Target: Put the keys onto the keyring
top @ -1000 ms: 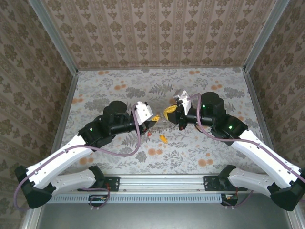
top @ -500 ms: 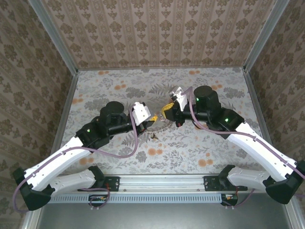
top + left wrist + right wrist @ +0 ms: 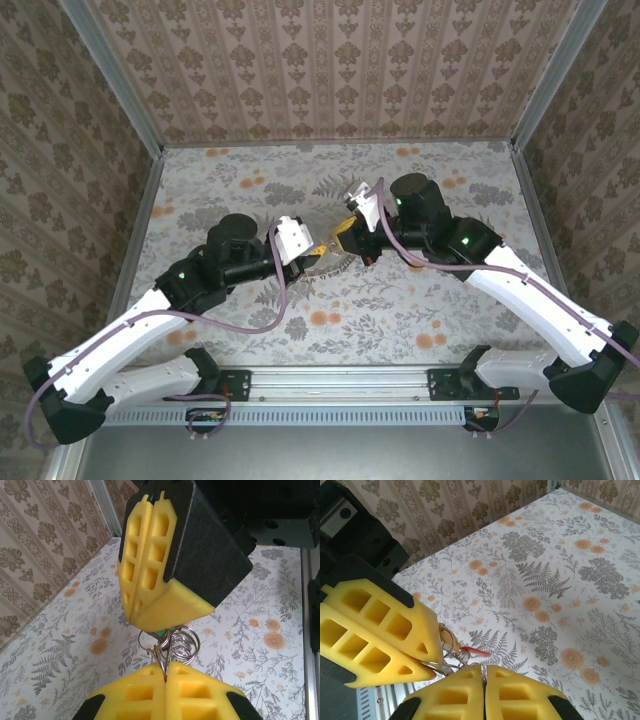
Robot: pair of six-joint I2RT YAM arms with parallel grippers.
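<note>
Top external view first: the two arms leaned in toward each other over the middle of the floral table (image 3: 430, 300). The left gripper (image 3: 313, 252) and the right gripper (image 3: 346, 233) sat nose to nose, their yellow fingertips all but touching.

On the left wrist camera, the left gripper's own pads at the bottom of the picture were pressed flat together, with no gap at the seam. A thin run of wire from the keyring (image 3: 181, 644) went straight down into that seam, so that was a pinch on the ring. The keyring showed as a small cluster of silvery wire loops, hanging in the air between the two sets of fingers, clear of the tabletop. The right gripper came in from above in that view, its jaws closed too. Its tip sat right on top of the loops, with a speck of green from the keys (image 3: 160, 631) at its point.

On the right wrist camera, its own pads were shut tight at the bottom and the left gripper's fingers sat at the left, with the loops bridging the two. A red tag (image 3: 472, 651) lay just above the right fingertips. Whether those fingers pinched a key, the ring or nothing, I could not tell.
</note>
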